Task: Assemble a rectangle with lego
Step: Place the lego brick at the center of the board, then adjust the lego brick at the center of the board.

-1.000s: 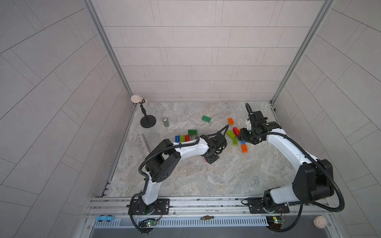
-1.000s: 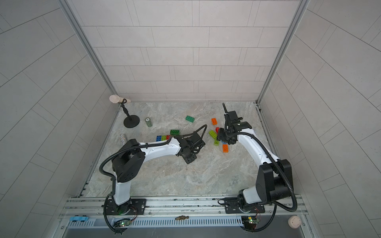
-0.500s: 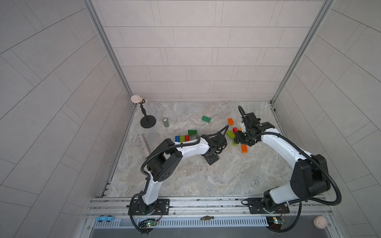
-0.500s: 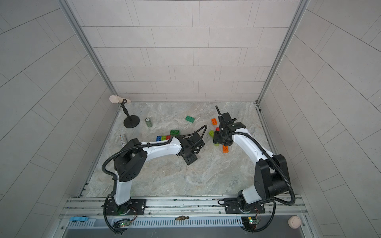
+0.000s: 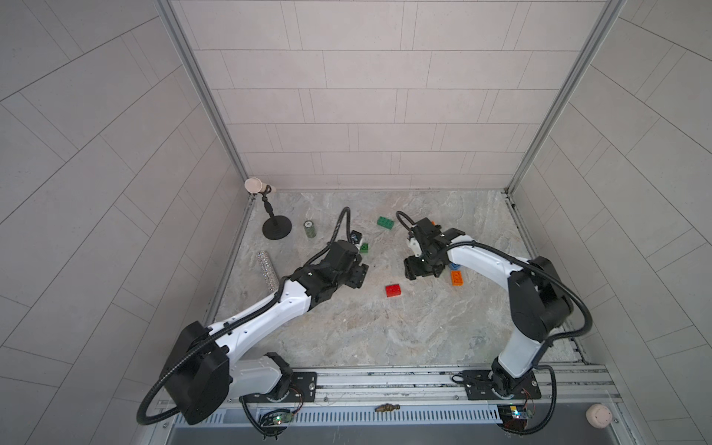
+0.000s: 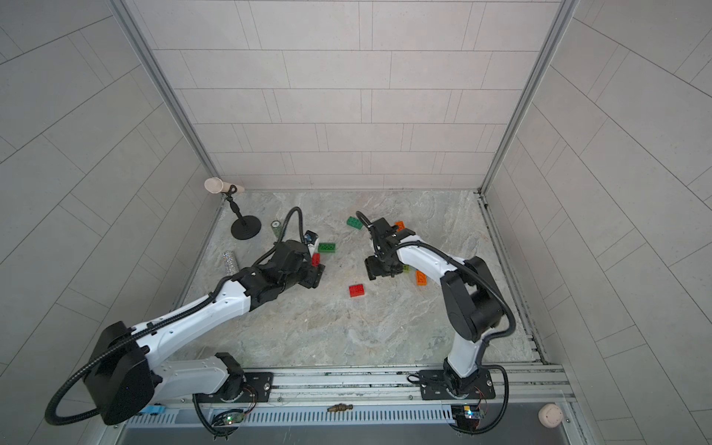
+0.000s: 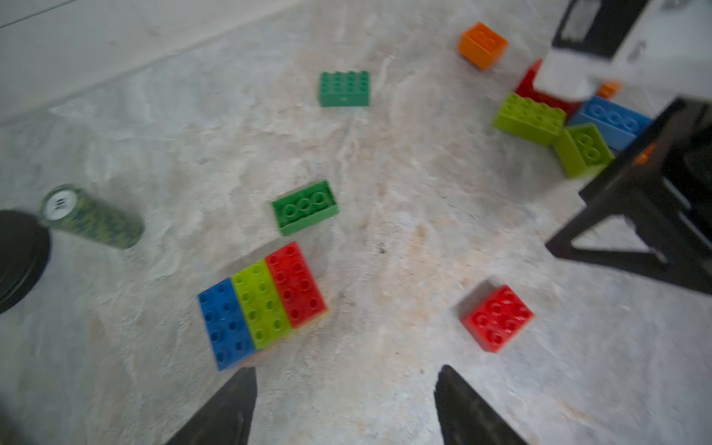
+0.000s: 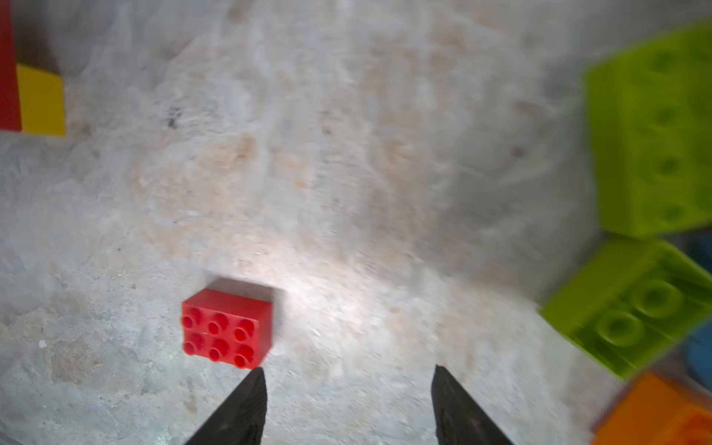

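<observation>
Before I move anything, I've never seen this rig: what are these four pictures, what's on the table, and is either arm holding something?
A left arm and a right arm, white and black, stand on a rail at the near edge of a marble-look table. Two pictures look down on the whole scene from above; the other two come from a camera on each wrist, looking past its dark fingertips. The left end effector and the right end effector are both open and hold nothing. Close to the left one lies a joined block of blue, lime and red bricks; close to the right one, a loose red brick. Scattered around are a dark green brick, a lime brick, an orange brick, a green can and a glittery tube.
</observation>
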You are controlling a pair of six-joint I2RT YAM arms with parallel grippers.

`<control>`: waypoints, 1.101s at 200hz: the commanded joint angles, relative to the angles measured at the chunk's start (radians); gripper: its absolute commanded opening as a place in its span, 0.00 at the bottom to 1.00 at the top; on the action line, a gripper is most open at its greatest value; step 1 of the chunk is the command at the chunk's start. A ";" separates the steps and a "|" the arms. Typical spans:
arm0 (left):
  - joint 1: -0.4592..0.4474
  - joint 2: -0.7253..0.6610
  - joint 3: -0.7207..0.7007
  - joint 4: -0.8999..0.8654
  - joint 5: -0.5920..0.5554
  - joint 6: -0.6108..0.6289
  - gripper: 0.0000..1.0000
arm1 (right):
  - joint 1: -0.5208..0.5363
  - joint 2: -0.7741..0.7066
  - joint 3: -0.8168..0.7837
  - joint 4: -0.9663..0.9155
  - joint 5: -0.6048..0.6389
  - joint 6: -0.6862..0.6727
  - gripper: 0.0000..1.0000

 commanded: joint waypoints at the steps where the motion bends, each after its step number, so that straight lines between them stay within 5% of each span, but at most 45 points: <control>1: 0.057 -0.064 -0.087 0.177 -0.029 -0.125 0.87 | 0.077 0.098 0.124 -0.054 0.026 -0.115 0.71; 44: 0.133 -0.063 -0.102 0.122 -0.002 -0.139 0.88 | 0.114 0.265 0.249 -0.104 0.005 -0.110 0.69; 124: 0.136 -0.035 -0.102 0.132 0.040 -0.132 0.86 | 0.187 0.111 0.043 -0.140 0.032 -0.072 0.71; 189: 0.137 -0.040 -0.103 0.132 0.059 -0.129 0.85 | 0.215 0.174 0.126 -0.176 0.162 -0.009 0.71; 220: 0.137 -0.043 -0.099 0.121 0.062 -0.121 0.84 | 0.211 0.199 0.153 -0.154 0.104 0.059 0.63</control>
